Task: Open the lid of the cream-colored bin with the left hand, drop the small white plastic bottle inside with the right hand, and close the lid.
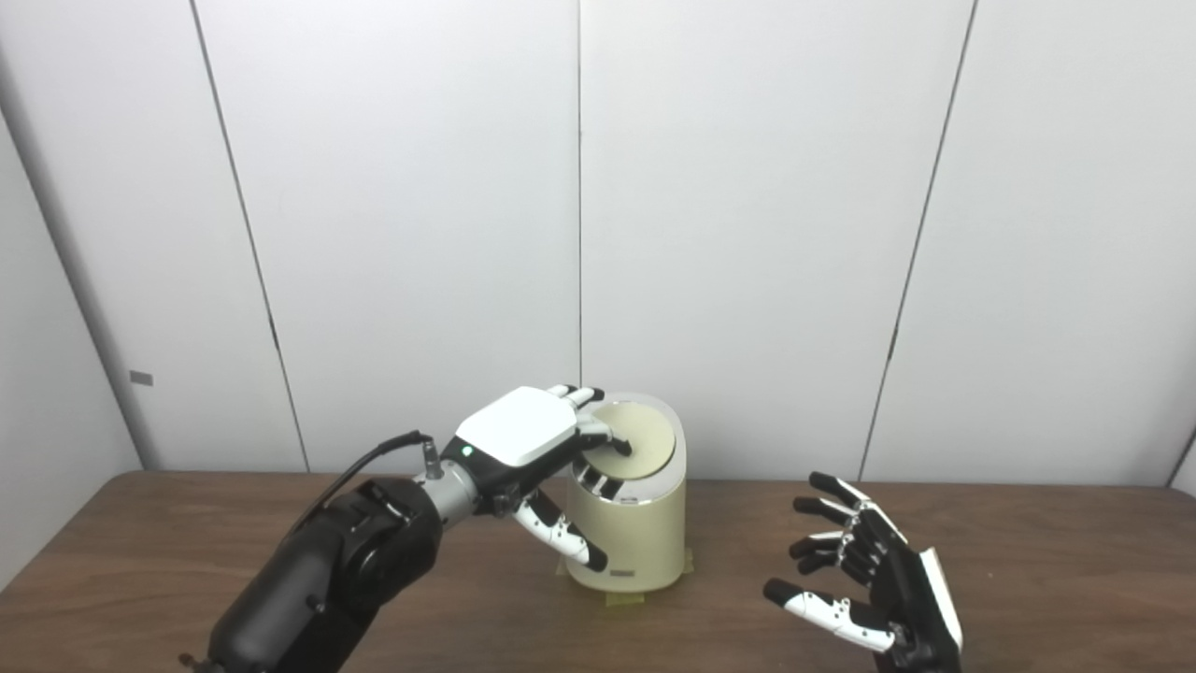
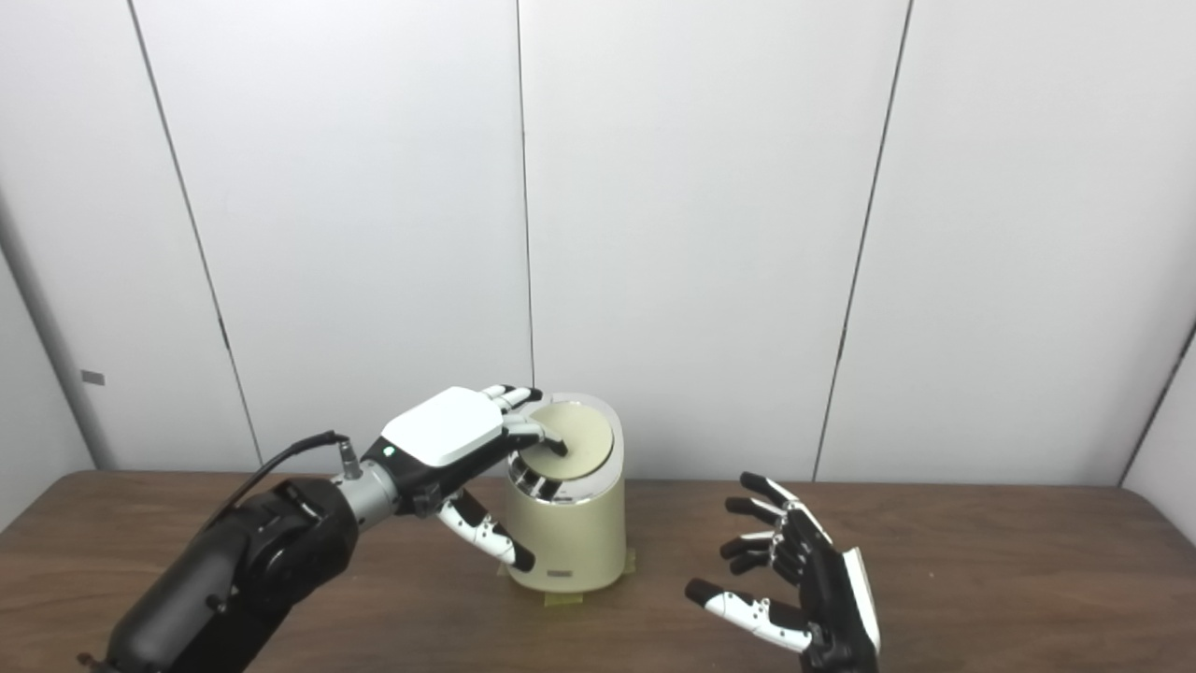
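The cream-colored bin (image 1: 635, 537) stands upright on the brown table, near the back wall. Its round lid (image 1: 649, 435) is down and looks closed. My left hand (image 1: 523, 439) lies over the lid's left side with its fingertips touching the top, and the thumb hangs down along the bin's front. It grips nothing. My right hand (image 1: 869, 579) is open and empty, palm turned left, hovering right of the bin and apart from it. The small white bottle shows in neither view.
The table (image 1: 1046, 561) spreads wide on both sides of the bin. White wall panels (image 1: 747, 234) stand right behind the bin. Bits of yellowish tape (image 1: 624, 599) lie under the bin's base.
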### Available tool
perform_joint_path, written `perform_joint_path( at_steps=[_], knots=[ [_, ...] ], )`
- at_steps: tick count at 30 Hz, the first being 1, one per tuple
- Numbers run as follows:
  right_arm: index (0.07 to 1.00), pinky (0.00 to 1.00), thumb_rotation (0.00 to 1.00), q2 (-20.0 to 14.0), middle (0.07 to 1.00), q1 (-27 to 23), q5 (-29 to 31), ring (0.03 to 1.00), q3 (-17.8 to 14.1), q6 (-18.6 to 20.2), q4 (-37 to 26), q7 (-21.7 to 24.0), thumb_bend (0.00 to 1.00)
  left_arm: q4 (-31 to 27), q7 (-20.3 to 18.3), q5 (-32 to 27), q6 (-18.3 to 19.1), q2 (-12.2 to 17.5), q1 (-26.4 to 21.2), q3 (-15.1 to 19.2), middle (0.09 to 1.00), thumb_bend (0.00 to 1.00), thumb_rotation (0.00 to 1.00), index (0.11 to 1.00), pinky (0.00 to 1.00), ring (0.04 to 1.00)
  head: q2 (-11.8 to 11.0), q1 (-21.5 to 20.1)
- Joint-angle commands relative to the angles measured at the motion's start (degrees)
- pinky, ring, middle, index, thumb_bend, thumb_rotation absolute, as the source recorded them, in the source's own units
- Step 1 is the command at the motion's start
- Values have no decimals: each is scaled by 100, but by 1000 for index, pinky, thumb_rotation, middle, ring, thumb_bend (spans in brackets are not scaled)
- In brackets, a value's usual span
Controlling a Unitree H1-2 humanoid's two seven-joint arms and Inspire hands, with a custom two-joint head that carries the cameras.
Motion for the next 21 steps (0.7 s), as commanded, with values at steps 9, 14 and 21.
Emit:
perform_joint_path(
  at_steps=[9,14,21],
  knots=[
    [776,470,206,4,706,-209,-101,543,14,-64,-169,-62,745,-90,80,300,-158,70,-142,-136,829,981,469,831,1000,1000,48,-31],
    [772,479,215,27,701,-181,-147,544,26,7,-296,-63,748,-51,73,898,-154,84,-173,-431,838,967,515,847,1000,1000,72,-41],
    [775,446,192,69,706,-154,-57,522,22,92,-398,-37,736,19,99,1263,-162,27,-146,-723,813,991,465,830,1000,1000,93,-65]
  ],
)
